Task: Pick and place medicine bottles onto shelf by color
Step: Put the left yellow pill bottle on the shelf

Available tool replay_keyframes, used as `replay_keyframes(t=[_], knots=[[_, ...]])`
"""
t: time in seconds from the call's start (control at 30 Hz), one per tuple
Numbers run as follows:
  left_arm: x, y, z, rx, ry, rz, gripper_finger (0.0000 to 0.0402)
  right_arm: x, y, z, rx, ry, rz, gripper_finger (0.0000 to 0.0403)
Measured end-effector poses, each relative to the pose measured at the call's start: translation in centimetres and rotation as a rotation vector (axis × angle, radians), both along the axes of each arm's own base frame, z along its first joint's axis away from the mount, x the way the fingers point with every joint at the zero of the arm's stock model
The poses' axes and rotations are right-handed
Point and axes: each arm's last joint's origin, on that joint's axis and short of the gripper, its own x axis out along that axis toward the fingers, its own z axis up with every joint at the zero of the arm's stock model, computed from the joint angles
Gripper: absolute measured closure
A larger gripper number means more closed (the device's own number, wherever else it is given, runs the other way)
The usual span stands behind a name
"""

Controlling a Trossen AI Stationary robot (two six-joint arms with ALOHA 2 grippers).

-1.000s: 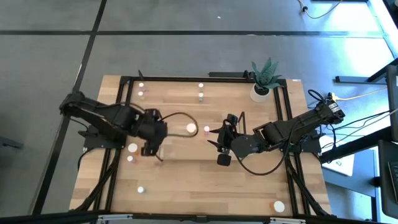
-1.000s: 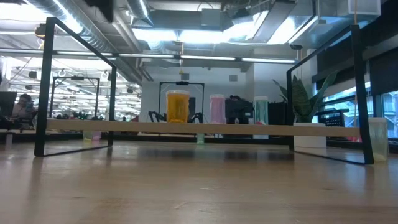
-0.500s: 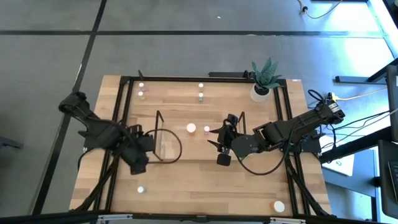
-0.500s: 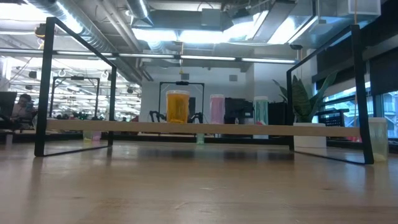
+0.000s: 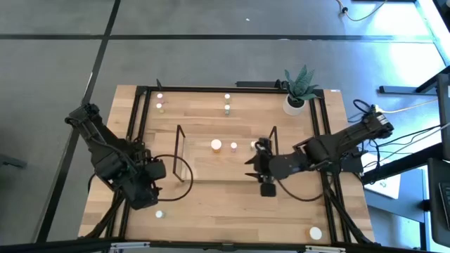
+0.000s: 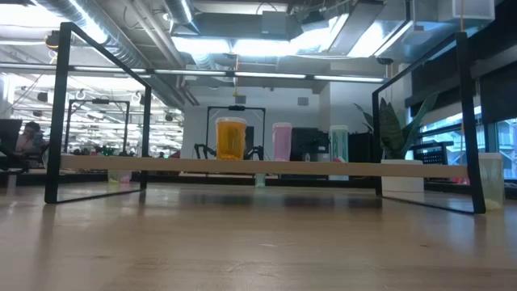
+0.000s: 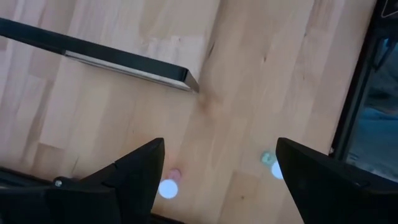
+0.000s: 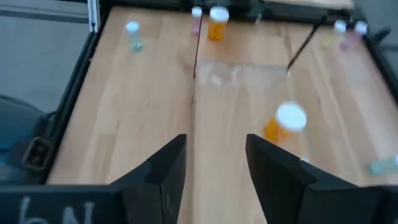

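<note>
Hovering high over the near left part of the tabletop (image 5: pixel 211 204), the left gripper (image 7: pixel 214 171) has its fingers (image 7: pixel 140 168) spread wide with nothing between them. I read that as lining up for a pick: its wrist camera looks down on two small white-capped bottles, a pink one (image 7: pixel 168 186) and a greenish one (image 7: pixel 273 167), both standing loose on the wood well below the fingertips.

The right gripper (image 5: pixel 265 184) sits beside the right end of the wooden shelf (image 5: pixel 225 160), fingers partly apart and holding nothing that I can see. From its own camera an orange bottle (image 8: pixel 283 124) stands ahead of it on the shelf, apart from the fingers.

On the shelf itself three bottles stand in a row: orange (image 6: pixel 230 139), pink (image 6: pixel 281 141) and pale green (image 6: pixel 338 143), each colour in its own spot, so the sorting is under way. More bottles wait along the far edge (image 5: pixel 227 107) and one near the front right corner (image 5: pixel 315 232). The potted plant (image 5: pixel 298 88) is off to the side, out of the work.
</note>
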Motion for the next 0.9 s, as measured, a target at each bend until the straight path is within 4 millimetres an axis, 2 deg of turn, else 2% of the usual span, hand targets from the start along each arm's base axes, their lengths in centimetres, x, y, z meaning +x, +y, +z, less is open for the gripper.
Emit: replay_keyframes(t=[0.2, 0.43, 0.6, 0.9], knots=[[-0.2, 0.1, 0.0, 0.02, -0.003, 0.021, 0.0099, -3.1, 0.0, 1.9, 0.042, -0.026, -0.028, 0.0235], [0.0, 1.8, 0.3, 0.039, 0.014, 0.134, 0.0099, -4.0, 0.4, 2.4, 0.037, -0.04, -0.017, 0.0235], [0.0, 5.1, 1.6, 0.017, -0.041, 0.229, 0.0099, -4.0, 0.4, 2.4, 0.035, -0.041, -0.018, 0.0235], [-2.0, 12.6, 4.3, 0.009, -0.21, 0.523, 0.0099, -4.0, 0.4, 2.4, 0.035, -0.041, -0.019, 0.0235]])
